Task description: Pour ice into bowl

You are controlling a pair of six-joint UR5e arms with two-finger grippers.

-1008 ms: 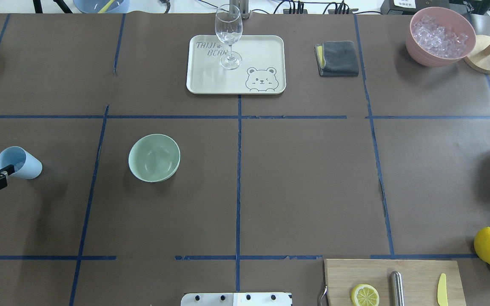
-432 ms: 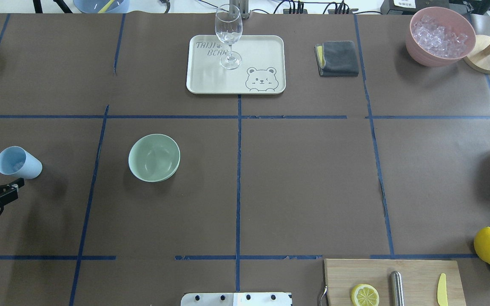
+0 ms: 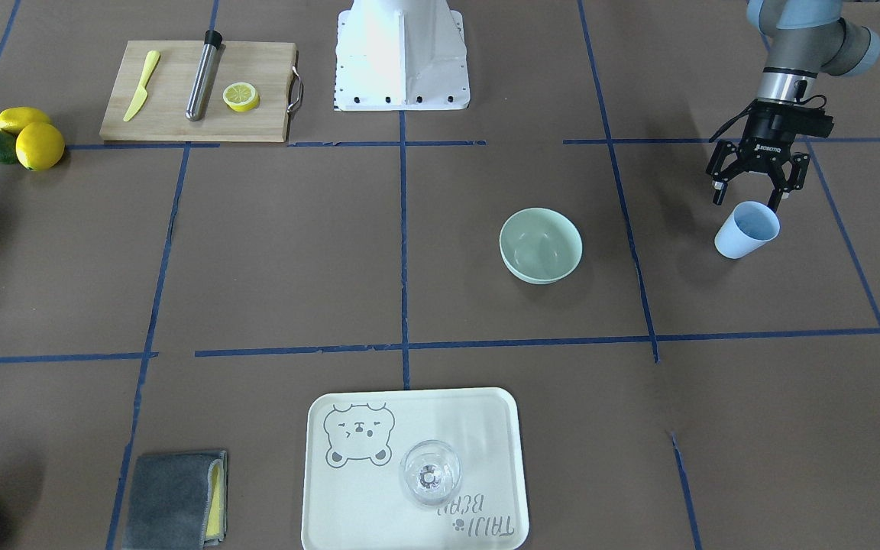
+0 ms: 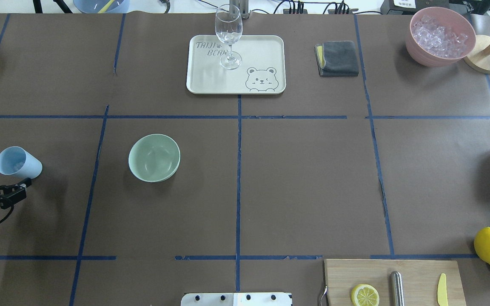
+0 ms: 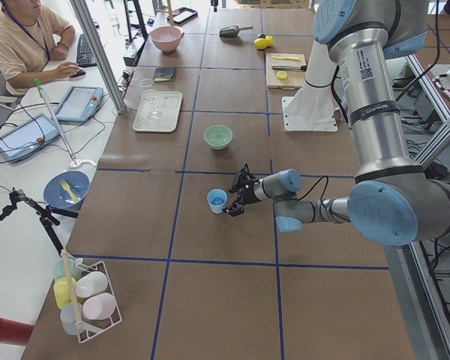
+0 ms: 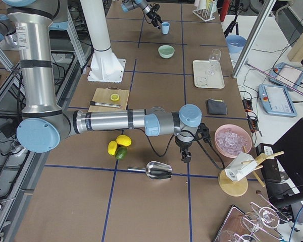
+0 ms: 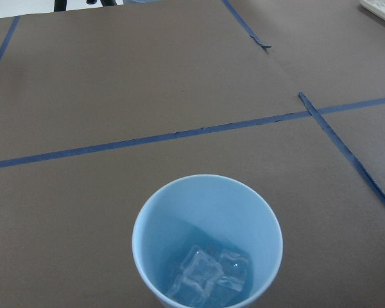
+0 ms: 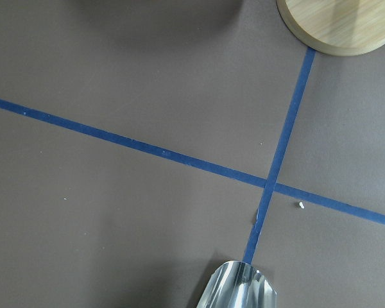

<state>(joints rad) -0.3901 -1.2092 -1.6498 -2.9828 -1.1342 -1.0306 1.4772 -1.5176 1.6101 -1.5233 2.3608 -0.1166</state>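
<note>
Well left of matte bowl (image 3: 541,246): left fingers (image 3: 716,187) spread beside blue cup (image 3: 734,243).
Glassy ice (image 7: 208,273) inside; right fingers (image 6: 185,157): cannot tell.

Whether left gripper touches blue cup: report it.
Cannot tell: overhead and front-facing views put the left gripper right beside the blue cup, with no plain gap or contact.

The left arm's gripper (image 5: 235,199) hovers low over the brown table (image 5: 210,247), just beside an upright pale blue cup (image 5: 217,200); whether the two touch cannot be told. Beyond the gripper, well apart from it, stands the mint-green bowl (image 5: 218,136). Farther still from the gripper lie a cream tray (image 5: 169,120) and a pink container (image 5: 167,37). A person (image 5: 19,49) sits at the far corner.
</note>
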